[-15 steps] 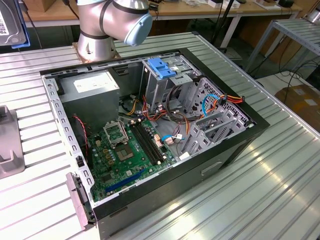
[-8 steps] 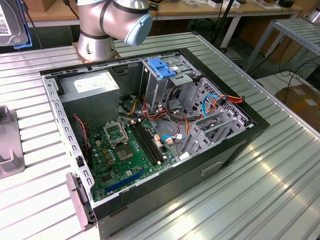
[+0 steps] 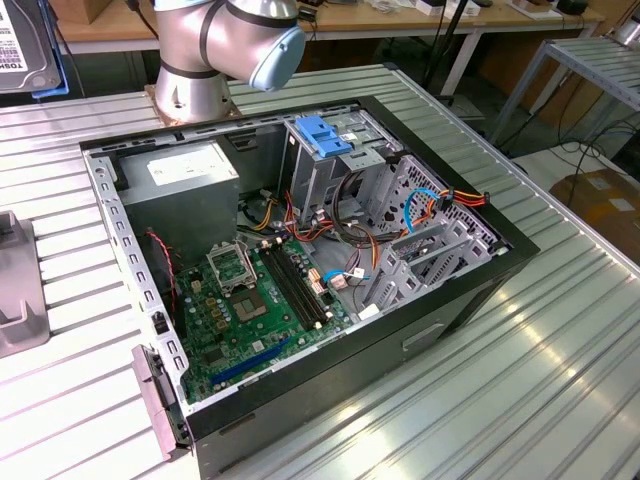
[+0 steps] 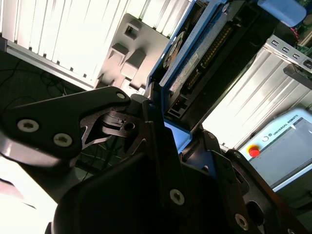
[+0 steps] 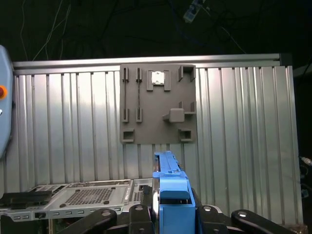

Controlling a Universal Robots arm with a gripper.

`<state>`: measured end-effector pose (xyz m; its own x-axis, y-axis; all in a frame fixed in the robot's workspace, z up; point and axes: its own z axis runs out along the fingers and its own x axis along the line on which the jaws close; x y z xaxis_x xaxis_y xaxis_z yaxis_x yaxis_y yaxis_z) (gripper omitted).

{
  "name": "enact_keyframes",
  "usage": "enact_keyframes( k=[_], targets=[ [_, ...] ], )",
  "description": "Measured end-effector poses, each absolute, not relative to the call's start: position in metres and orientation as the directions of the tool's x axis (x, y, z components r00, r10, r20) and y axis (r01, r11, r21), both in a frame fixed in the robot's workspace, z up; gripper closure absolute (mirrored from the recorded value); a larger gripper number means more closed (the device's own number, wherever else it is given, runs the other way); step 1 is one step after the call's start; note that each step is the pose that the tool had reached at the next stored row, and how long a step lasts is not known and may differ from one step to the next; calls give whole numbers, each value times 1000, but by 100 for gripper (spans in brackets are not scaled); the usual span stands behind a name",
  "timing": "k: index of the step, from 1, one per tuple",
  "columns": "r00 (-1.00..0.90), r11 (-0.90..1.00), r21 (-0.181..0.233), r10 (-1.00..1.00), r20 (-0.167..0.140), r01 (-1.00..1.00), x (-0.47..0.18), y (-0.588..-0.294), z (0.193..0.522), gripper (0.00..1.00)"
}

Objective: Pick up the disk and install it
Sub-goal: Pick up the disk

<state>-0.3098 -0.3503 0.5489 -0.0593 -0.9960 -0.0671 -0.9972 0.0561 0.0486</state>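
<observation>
The disk (image 3: 20,45) shows at the exterior view's far upper left: grey metal, white label, blue rail, held up off the table. In the second wrist view its circuit-board underside (image 4: 195,58) and blue rails run away from my gripper (image 4: 168,129), whose black fingers (image 4: 151,117) are shut on its near end. In the first wrist view the disk (image 5: 170,187) is seen edge-on as a blue rail between the fingers of my gripper (image 5: 173,214), above a grey holder plate (image 5: 158,105) on the ribbed table.
The open computer case (image 3: 520,250) lies on its side mid-table, with a drive cage and blue tab (image 3: 325,135), a grey power-supply box (image 3: 190,175) and a green motherboard (image 3: 250,310). The arm's base (image 3: 195,60) stands behind it. A teach pendant (image 4: 278,146) lies nearby.
</observation>
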Motion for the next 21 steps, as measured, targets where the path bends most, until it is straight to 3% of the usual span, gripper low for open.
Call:
enact_keyframes(
  k=[21],
  targets=[
    [-59, 56, 49, -996, -67, -997, -302, -354, 549, 63]
  ],
)
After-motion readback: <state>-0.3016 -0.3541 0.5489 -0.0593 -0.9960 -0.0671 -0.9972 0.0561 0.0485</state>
